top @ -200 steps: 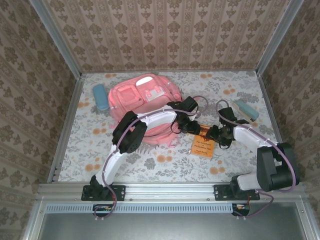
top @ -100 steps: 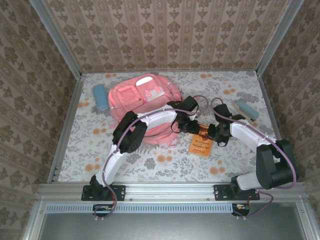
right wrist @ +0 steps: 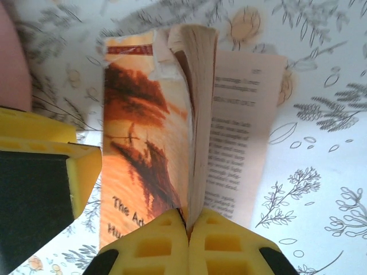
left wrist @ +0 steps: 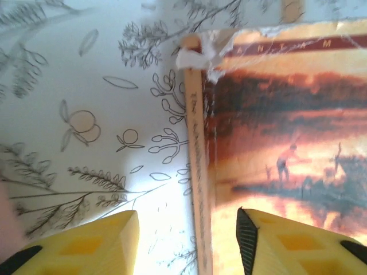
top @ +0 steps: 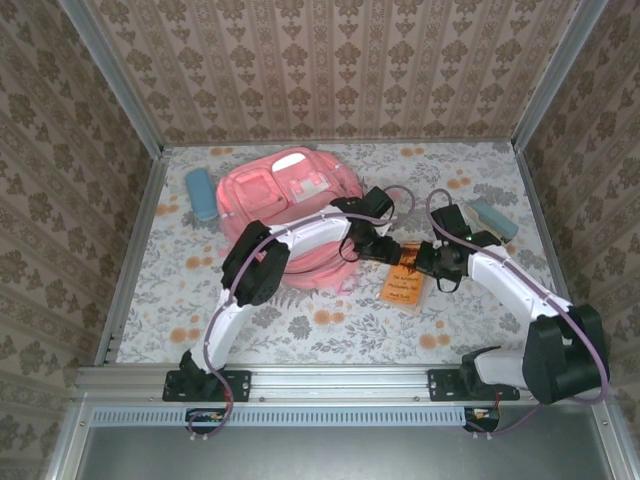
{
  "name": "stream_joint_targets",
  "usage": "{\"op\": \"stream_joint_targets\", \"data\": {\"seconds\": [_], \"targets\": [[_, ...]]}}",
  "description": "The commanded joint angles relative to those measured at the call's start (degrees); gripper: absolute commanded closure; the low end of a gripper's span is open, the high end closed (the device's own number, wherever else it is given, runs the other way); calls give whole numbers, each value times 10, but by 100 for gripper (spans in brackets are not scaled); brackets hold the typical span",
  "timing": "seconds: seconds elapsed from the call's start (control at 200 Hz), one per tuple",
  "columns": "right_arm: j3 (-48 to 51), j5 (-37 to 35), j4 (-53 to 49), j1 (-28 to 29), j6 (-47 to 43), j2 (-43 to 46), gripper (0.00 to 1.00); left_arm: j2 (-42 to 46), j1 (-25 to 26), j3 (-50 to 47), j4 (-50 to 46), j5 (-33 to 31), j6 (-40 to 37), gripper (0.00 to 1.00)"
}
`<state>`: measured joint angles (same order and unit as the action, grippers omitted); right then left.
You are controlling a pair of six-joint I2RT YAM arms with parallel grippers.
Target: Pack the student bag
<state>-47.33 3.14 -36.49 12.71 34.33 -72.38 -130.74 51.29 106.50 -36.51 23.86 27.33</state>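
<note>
Thin pinch on a torn paperback
My right tool [right wrist: 187,229] is clamped on the cover edge of the paperback [right wrist: 143,143], and my left tool [left wrist: 186,240] stands apart astride its spine. Lifting could rip the cover before it reaches the student bag [top: 285,195], left of the 2 tools.

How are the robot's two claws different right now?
The left claw is open, its yellow fingers either side of the book spine; the right claw is pinched shut on the book edge. The left claw reaches in from the pink bag side, the right claw from the other. Both are yellow and at the same book.
</note>
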Motion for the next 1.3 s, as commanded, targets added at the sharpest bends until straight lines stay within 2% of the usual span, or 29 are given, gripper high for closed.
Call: {"op": "stream_joint_targets", "data": {"seconds": [0.0, 0.2, 0.36, 0.49, 0.65, 0.845, 1.05, 1.215, 1.295], "targets": [[-30, -20, -3, 0, -22, 45, 100, 93, -26, 7, 4, 3, -19, 41], [-46, 51, 25, -10, -38, 88, 100, 205, -78, -76, 60, 13, 3, 20], [-55, 161, 96, -11, -40, 98, 100, 270, -120, -162, 105, 32, 21, 8], [-65, 254, 162, -12, -25, 82, 100, 306, -140, -229, 164, 77, 42, 0], [-77, 340, 229, -11, 6, 44, 100, 316, -147, -270, 230, 135, 78, 0], [-86, 409, 281, -11, 34, 8, 100, 309, -155, -283, 289, 199, 115, 0], [-88, 410, 269, -12, 25, -8, 100, 305, -166, -294, 338, 239, 147, 9], [-96, 382, 239, -15, 9, -18, 100, 304, -167, -297, 347, 255, 153, 32], [-103, 364, 217, -17, 2, -24, 95, 307, -168, -298, 350, 255, 154, 48]]}}
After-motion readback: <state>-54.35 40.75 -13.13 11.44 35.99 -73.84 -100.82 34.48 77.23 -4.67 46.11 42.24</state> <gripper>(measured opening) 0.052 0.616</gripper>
